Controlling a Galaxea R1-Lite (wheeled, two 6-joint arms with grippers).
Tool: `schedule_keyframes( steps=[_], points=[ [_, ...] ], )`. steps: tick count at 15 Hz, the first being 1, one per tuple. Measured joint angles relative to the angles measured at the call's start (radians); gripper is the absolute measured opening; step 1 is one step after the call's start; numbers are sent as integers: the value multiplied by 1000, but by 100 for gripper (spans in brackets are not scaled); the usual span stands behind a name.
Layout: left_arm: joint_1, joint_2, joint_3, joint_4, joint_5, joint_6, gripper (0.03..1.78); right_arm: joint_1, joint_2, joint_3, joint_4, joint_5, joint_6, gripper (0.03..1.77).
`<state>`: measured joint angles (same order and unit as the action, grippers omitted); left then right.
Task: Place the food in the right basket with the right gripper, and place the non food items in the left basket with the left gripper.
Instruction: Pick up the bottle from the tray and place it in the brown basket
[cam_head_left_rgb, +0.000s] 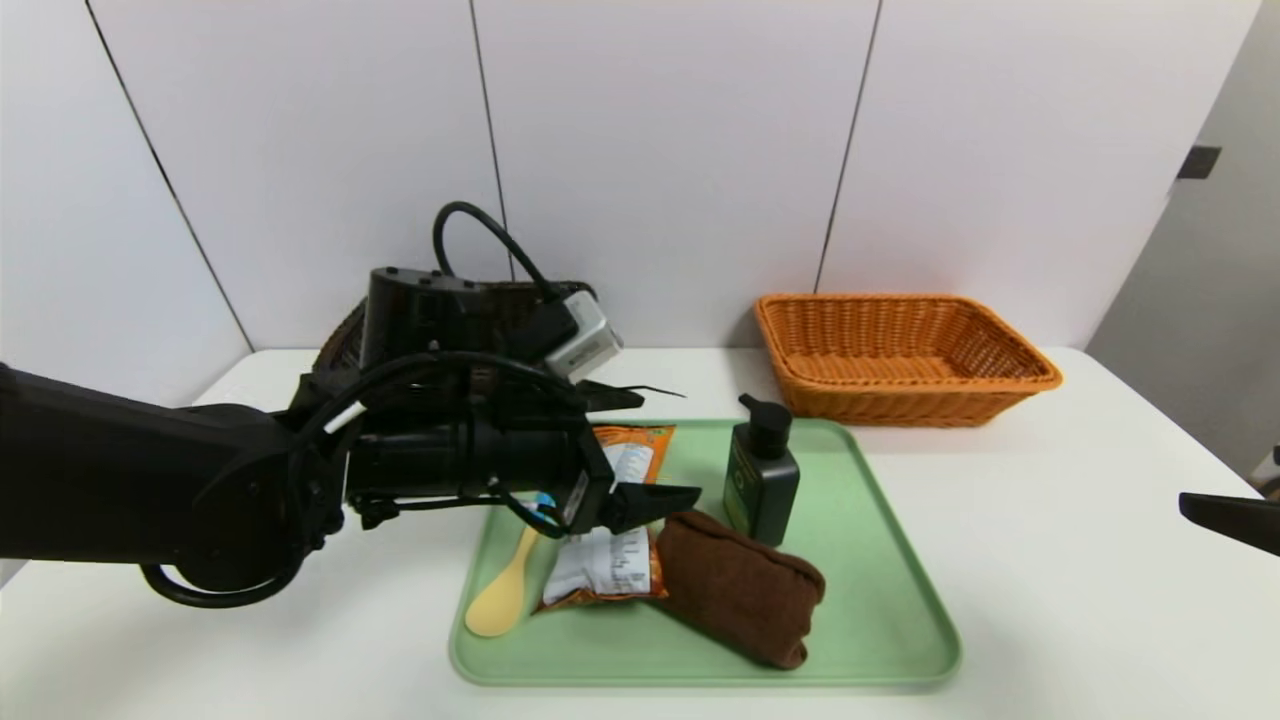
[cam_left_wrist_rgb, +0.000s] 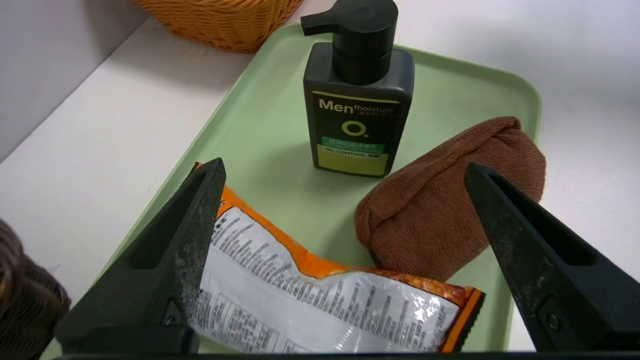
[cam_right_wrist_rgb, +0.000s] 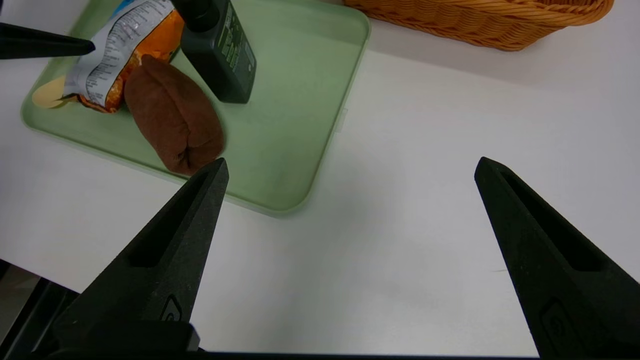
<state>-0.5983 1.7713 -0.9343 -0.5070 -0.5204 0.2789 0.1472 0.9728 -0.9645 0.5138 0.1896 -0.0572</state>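
L gripper (cam_head_left_rgb: 662, 448), fingers (cam_left_wrist_rgb: 200, 215) wide apart w/ nothing held, might snag the snack packet (cam_left_wrist_rgb: 320, 305) under it if going for the pump bottle (cam_head_left_rgb: 762, 475); R gripper's off by the worktop's (cam_head_left_rgb: 1080, 560) R side, fingers (cam_right_wrist_rgb: 200, 210) spread, empty.

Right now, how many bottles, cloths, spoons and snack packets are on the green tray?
Bottle: 1
Cloth: 1
Spoon: 1
Snack packet: 1
Total: 4
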Motion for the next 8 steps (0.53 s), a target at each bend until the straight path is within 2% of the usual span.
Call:
schedule_keyframes(
  steps=[6, 8],
  points=[
    [-24, 133, -3, -177, 3, -14, 169, -1, -12, 1, 1, -1, -2, 170],
    [-37, 161, -9, -194, 3, -26, 169, 1, -17, -2, 0, 0, -2, 170]
  ],
)
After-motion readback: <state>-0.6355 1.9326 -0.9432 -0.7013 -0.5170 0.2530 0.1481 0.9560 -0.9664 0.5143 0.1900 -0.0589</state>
